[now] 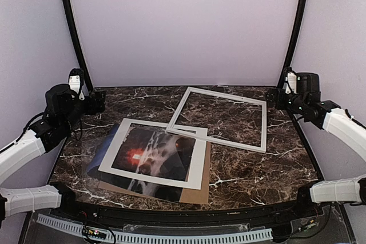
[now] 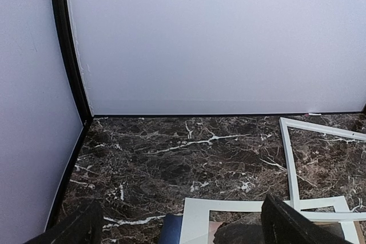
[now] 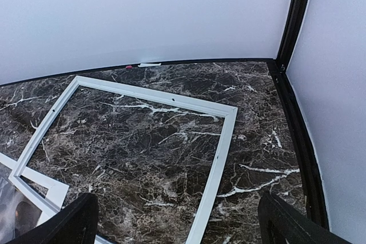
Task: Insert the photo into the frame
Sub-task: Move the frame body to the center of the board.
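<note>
Looking from above, the left gripper (image 1: pixel 100 102) hangs over the far-left corner of the marble table (image 1: pixel 257 170) and the right gripper (image 1: pixel 272 96) over the far-right corner, both apart from everything. How wide their jaws stand cannot be told in this view. The photo (image 1: pixel 148 155) lies flat at left-centre, under a white paper mat (image 1: pixel 197 164) whose window shows its red glow, with a brown cardboard sheet (image 1: pixel 197 194) beneath both. The frame (image 1: pixel 227 95) lies further back and to the right, skewed, its near-left corner resting on the mat's far-right corner. Marble shows through its centre. At the left wrist, the dark fingers (image 2: pixel 291 227) stand wide apart with nothing between them, with the mat's far edge and a blue corner of the photo just beneath and the frame's rail to the right. At the right wrist, the fingers (image 3: pixel 63 227) are likewise spread wide and empty, with the frame lying ahead, crossing the mat at lower left.
</note>
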Tool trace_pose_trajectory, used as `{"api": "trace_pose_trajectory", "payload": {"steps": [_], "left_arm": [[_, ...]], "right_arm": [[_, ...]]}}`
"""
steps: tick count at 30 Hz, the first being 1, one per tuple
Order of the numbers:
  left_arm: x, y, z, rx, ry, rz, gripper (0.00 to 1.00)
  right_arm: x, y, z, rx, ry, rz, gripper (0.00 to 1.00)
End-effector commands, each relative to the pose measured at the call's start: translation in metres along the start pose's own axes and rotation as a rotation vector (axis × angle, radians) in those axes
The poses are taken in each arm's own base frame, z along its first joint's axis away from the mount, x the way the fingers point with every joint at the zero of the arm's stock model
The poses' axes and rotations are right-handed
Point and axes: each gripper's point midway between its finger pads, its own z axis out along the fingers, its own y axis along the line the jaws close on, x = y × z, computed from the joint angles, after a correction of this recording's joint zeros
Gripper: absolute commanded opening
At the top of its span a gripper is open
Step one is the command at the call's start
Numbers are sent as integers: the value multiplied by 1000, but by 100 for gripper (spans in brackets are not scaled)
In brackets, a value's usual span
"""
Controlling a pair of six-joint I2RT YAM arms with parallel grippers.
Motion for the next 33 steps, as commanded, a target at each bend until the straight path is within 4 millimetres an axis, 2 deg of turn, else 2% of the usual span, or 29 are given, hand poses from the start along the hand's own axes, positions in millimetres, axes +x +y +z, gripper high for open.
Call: {"api": "trace_pose_trajectory", "payload": {"steps": [1,13,18,21,25,33], "left_arm": [[-7,1,-3,-6,-35,2,99],[0,-1,0,1,-2,-5,99],[2,-3,0,13,6,-19,99],[3,-5,1,20,13,-24,99],[4,-8,1,37,21,-33,99],[8,-15,2,76,39,-35,99]], "right_arm": [[-17,2,-3,-17,-67,-6,99],[-13,3,0,-12,-26,0,99],[0,-12,13,90,83,31,99],[14,-21,23,153,143,53,99],[42,-38,47,216,261,84,99],[93,-36,99,108,428,179,88]]}}
